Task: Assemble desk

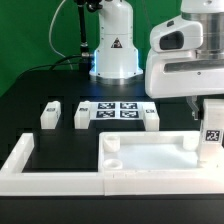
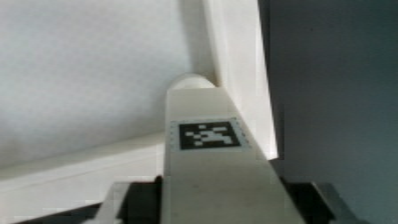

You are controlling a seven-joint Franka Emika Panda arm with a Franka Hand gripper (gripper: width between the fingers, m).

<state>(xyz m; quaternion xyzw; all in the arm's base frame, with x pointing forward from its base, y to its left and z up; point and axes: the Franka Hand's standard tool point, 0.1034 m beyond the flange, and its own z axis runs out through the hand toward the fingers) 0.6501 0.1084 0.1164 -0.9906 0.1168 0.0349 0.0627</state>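
The white desk panel (image 1: 150, 160) lies flat by the front wall, with a round socket showing at its near left corner. My gripper (image 1: 210, 115) is shut on a white block leg (image 1: 211, 140) with a square tag. It holds the leg upright at the panel's corner on the exterior view's right. In the wrist view the leg (image 2: 214, 150) runs from between my dark fingers (image 2: 139, 203) down to the corner of the panel (image 2: 89, 80). The leg's tip hides the socket, and contact cannot be told. Three more legs (image 1: 51, 114), (image 1: 82, 116), (image 1: 150, 119) lie on the table.
The marker board (image 1: 115, 110) lies behind the panel, between the loose legs. The long low white border wall (image 1: 45, 170) runs along the front and up the exterior view's left. The robot's base (image 1: 113, 50) stands at the back.
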